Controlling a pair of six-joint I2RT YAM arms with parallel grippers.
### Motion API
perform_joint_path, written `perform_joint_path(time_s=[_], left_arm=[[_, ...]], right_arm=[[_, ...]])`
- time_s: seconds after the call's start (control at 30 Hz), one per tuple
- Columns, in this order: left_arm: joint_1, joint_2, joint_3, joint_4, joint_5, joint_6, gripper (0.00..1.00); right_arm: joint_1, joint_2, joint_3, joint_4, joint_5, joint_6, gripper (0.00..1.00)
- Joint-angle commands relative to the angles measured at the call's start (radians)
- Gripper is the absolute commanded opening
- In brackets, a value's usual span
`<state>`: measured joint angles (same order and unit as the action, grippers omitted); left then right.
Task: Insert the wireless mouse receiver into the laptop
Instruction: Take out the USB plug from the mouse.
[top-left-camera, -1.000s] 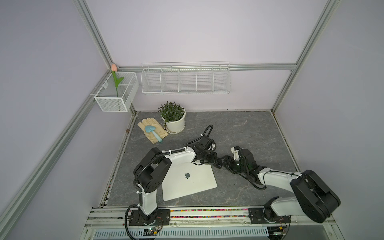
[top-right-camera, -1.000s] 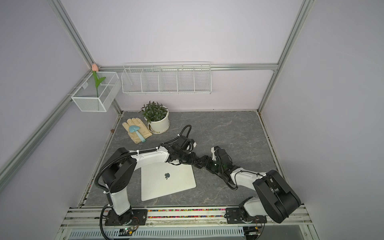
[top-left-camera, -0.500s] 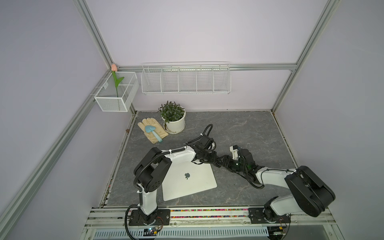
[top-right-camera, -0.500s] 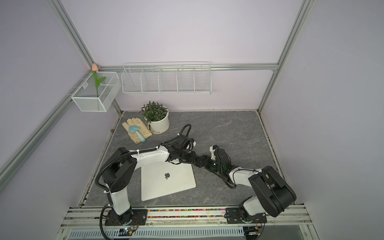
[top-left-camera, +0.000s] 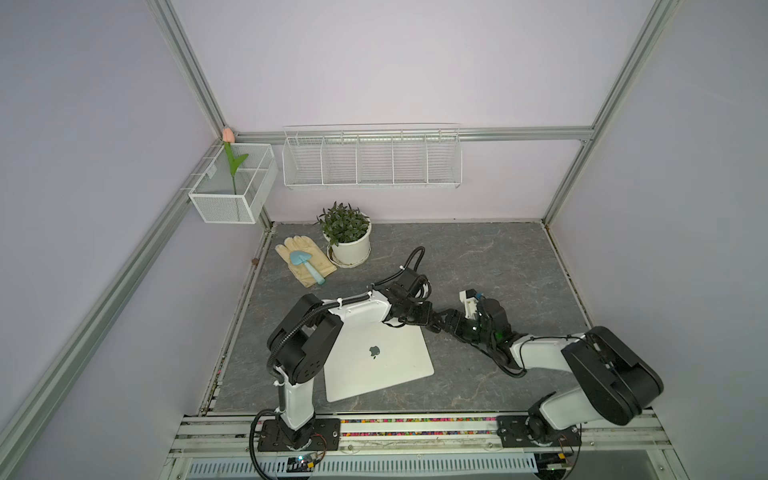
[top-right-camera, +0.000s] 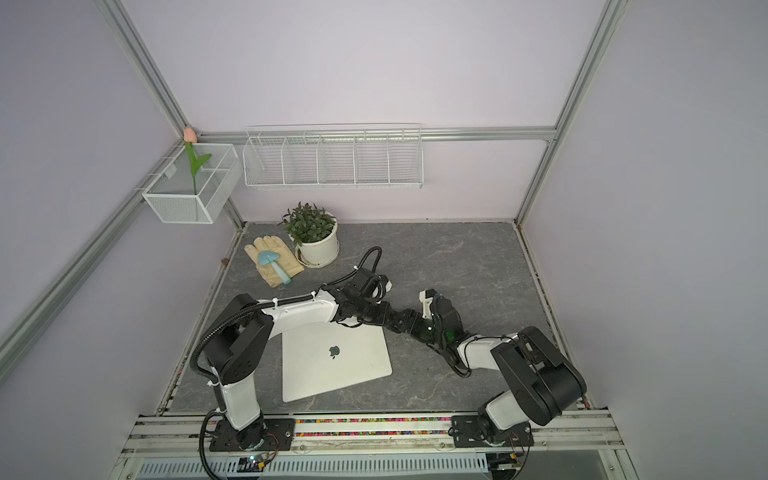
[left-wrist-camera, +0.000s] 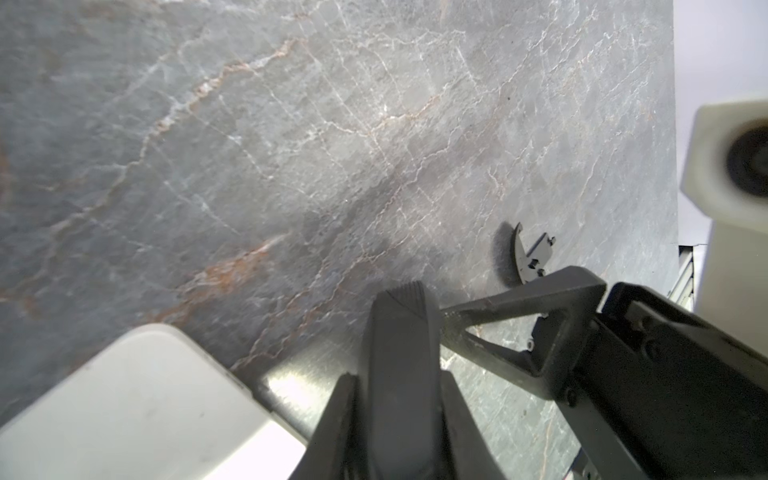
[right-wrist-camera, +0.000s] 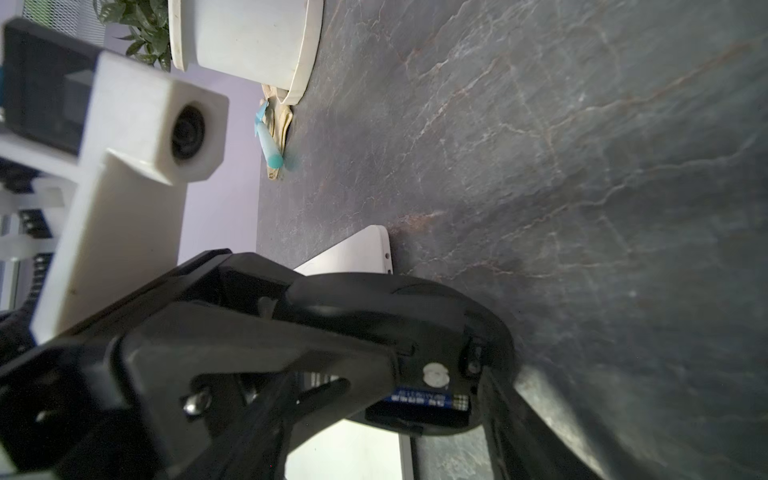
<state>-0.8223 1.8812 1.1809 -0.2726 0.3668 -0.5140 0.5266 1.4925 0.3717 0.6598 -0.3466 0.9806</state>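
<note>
The closed silver laptop (top-left-camera: 374, 365) (top-right-camera: 332, 365) lies flat near the front of the table, and its corner (left-wrist-camera: 124, 395) shows in the left wrist view. Just past its far right corner the two grippers meet. My left gripper is shut on the black mouse (right-wrist-camera: 395, 316), whose underside is open with a blue battery (right-wrist-camera: 432, 401) showing. My right gripper is open, and its fingers are at that open underside. The wireless mouse receiver is hidden.
A thin curved black cover (left-wrist-camera: 530, 257) lies on the table beyond the grippers. At the back left stand a potted plant (top-left-camera: 348, 245) and beige gloves (top-left-camera: 305, 259) with a blue trowel. Two wire baskets (top-left-camera: 372, 158) hang on the walls.
The right arm's elbow has drifted slightly left, towards the left arm. The two grippers stay together at the laptop's far right corner.
</note>
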Motion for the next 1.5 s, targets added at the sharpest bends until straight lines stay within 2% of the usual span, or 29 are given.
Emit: perform_joint_path(time_s=[0.0, 0.3, 0.53, 0.73, 1.07, 1.47], left_arm=[[0.004, 0.031, -0.011, -0.036, 0.074, 0.024, 0.0], [0.014, 0.043, -0.015, -0.026, 0.124, 0.038, 0.0], [0.013, 0.054, -0.011, -0.03, 0.117, 0.037, 0.0], [0.013, 0.057, -0.005, -0.03, 0.104, 0.035, 0.0], [0.012, 0.056, -0.004, -0.029, 0.097, 0.03, 0.0], [0.013, 0.048, -0.012, -0.023, 0.093, 0.028, 0.0]], right_arm=[[-0.011, -0.007, -0.03, -0.008, -0.015, -0.025, 0.73], [-0.041, 0.01, -0.068, 0.084, -0.067, -0.038, 0.71], [-0.042, 0.047, -0.065, 0.157, -0.099, -0.007, 0.68], [-0.043, 0.028, -0.063, 0.133, -0.107, -0.005, 0.65], [-0.043, -0.056, -0.033, -0.029, -0.082, -0.069, 0.61], [-0.042, -0.011, -0.041, 0.002, -0.074, -0.069, 0.63]])
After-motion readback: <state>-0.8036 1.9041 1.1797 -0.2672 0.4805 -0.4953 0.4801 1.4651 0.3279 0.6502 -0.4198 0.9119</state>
